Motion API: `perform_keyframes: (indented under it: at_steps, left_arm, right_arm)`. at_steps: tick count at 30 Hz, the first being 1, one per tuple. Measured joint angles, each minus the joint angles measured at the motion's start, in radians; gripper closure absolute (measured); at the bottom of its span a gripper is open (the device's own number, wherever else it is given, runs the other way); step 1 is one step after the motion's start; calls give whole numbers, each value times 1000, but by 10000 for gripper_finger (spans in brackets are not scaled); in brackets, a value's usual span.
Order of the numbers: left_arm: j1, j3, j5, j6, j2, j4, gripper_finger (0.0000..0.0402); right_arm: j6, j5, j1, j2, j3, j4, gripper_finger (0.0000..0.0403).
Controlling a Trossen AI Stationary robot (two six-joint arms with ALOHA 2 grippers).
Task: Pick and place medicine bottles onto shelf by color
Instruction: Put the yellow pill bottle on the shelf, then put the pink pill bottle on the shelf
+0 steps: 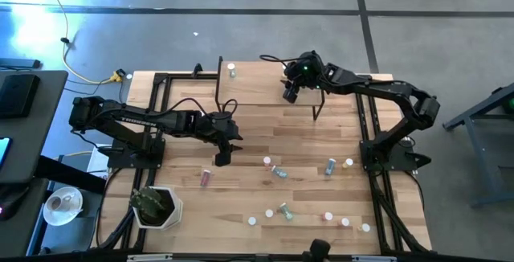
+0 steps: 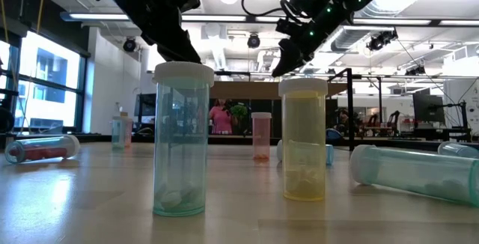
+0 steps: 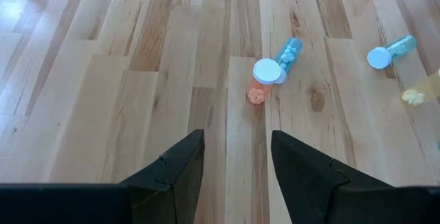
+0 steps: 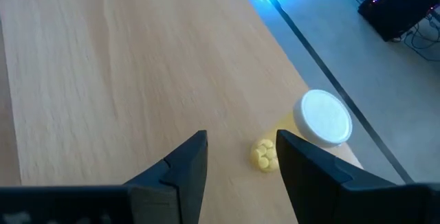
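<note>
Right gripper (image 1: 290, 95) hovers over the shelf (image 1: 257, 93), fingers apart and empty, beside a yellow bottle (image 4: 322, 118) there; left gripper (image 1: 221, 156) open over the table. Most bottles (image 1: 277, 170) remain unsorted.

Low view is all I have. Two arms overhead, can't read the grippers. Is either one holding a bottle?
Observer: No. The left gripper is open and empty, over the table.
Operator: And the right?
Observer: The right gripper is open too, over the shelf. A yellow bottle stands just past its fingertips, near the board's edge.
Operator: Anything else on the shelf?
Observer: One more white-capped bottle, near the corner away from the right gripper. I cannot tell its colour.
</note>
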Motion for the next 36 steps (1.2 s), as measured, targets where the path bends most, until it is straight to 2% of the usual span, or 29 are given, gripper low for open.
perform_keyframes:
  at_steps: [14,23,29,36]
  left_arm:
    - [0,0,0,-1,0,0,243]
    - [0,0,0,-1,0,0,243]
    - [0,0,0,-4,0,0,243]
    - [0,0,27,-103,0,-82,224]
  right_arm:
    - [19,-19,-6,-1,0,-30,237]
    - [36,-41,44,-42,0,-34,237]
    - [34,-40,79,-115,0,-42,237]
    - [38,-39,87,-266,0,-70,238]
